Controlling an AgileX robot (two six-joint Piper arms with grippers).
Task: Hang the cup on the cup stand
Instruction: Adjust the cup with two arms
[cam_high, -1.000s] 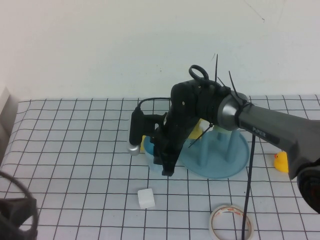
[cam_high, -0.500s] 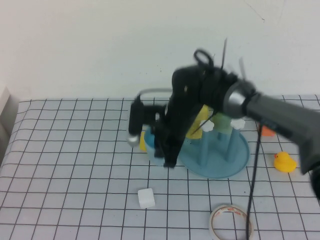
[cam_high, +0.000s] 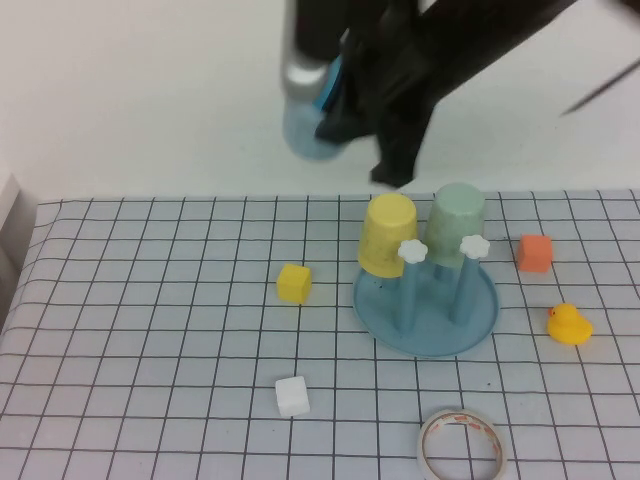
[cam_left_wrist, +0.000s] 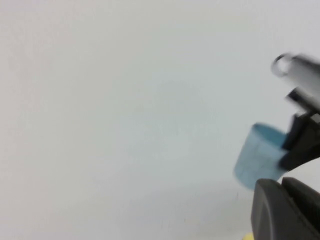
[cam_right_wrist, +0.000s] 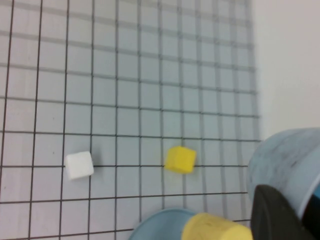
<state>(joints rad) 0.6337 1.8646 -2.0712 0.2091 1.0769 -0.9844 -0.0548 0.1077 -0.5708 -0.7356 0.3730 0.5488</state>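
The light blue cup (cam_high: 308, 140) hangs in the air, high above the table and left of the cup stand, blurred by motion. My right gripper (cam_high: 330, 115) is shut on it; the cup also shows in the right wrist view (cam_right_wrist: 285, 160) beside a dark finger (cam_right_wrist: 277, 215), and in the left wrist view (cam_left_wrist: 257, 155). The cup stand's blue tray (cam_high: 430, 335) has two bare front pegs with white caps (cam_high: 412, 250). A yellow cup (cam_high: 388, 232) and a pale green cup (cam_high: 455, 222) sit upside down on its back pegs. My left gripper (cam_left_wrist: 283, 210) faces the wall, jaws together and empty.
A yellow cube (cam_high: 293, 283) lies left of the stand and a white cube (cam_high: 292, 396) nearer the front. An orange cube (cam_high: 534, 253) and a rubber duck (cam_high: 566, 324) lie to the right. A tape roll (cam_high: 461, 445) lies at the front edge.
My right arm has risen from table level beside the stand to high above it, carrying the light blue cup up and clearing the view of the stand.
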